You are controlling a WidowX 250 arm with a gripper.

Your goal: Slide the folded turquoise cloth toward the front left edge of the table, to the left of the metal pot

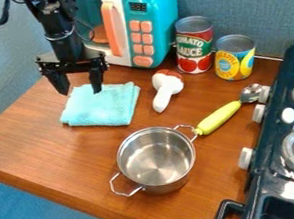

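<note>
With its fingers apart, the black gripper (pixel 80 89) hangs over the folded turquoise cloth (pixel 104 109). Nearby lies a white-handled toy (pixel 165 90).

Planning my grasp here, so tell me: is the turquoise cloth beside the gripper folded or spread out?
Folded. The turquoise cloth lies as a compact, thick pad with layered edges, not as a single flat sheet.
</note>
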